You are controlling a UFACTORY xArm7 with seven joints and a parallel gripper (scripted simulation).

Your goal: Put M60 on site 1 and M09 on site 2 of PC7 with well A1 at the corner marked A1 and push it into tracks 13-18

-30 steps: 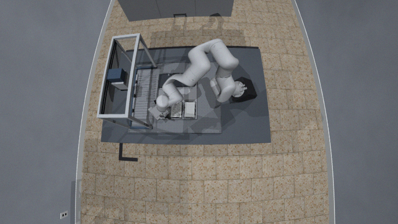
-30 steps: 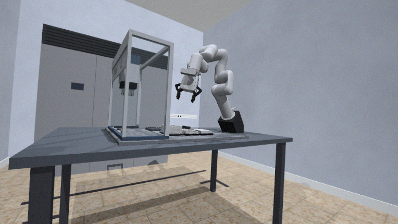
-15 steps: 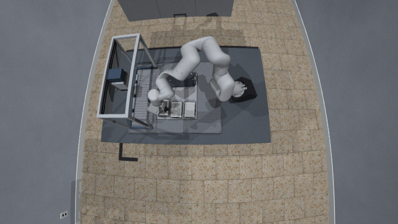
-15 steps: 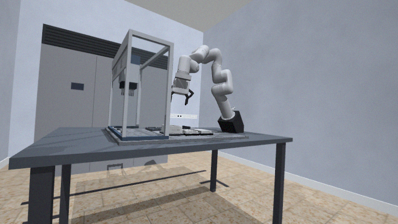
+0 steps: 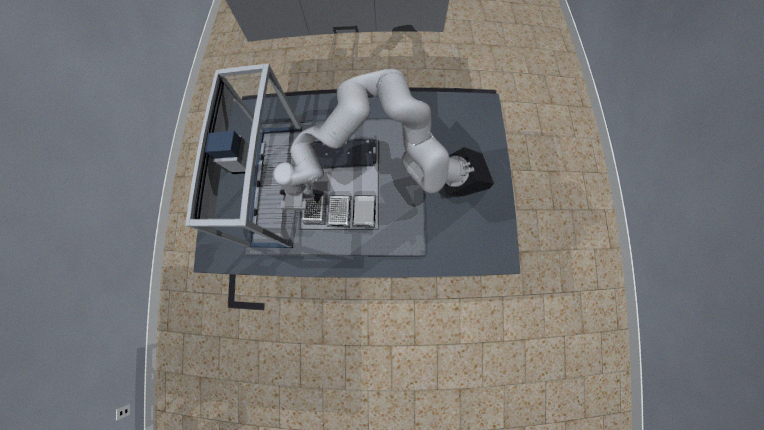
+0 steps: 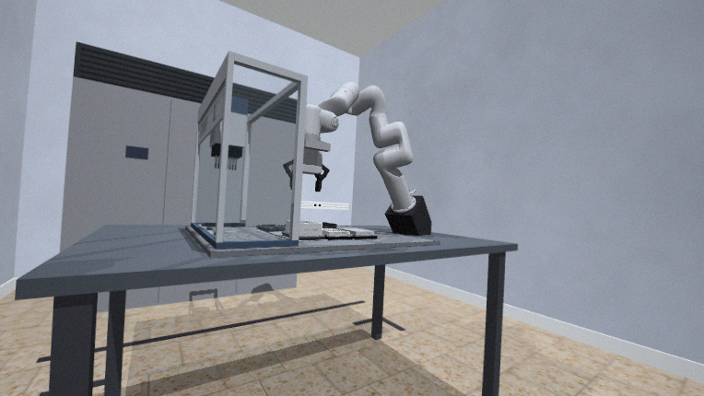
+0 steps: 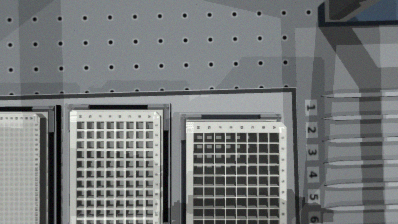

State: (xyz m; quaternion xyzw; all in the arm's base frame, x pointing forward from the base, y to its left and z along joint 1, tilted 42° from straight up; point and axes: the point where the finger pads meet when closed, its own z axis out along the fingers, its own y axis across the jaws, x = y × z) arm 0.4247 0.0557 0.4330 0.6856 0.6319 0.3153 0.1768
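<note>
My gripper is open and empty, high above the table, over the nest row's end nearest the rails. Its fingers do not show in the wrist view. Three plates sit in the nests. The deep-well block M09 is nearest the rails. The 96-well plate M06 is in the middle nest. The fine-welled M60 is at the end nearest the arm's base. The black carrier PC7 lies on the apron with its sites empty, partly hidden under my arm.
The instrument's open frame stands over the ribbed loading rails. Track numbers 1 to 6 run along the apron edge beside M09. A pipetting head hangs inside the frame. The perforated deck plate lies beyond the nests.
</note>
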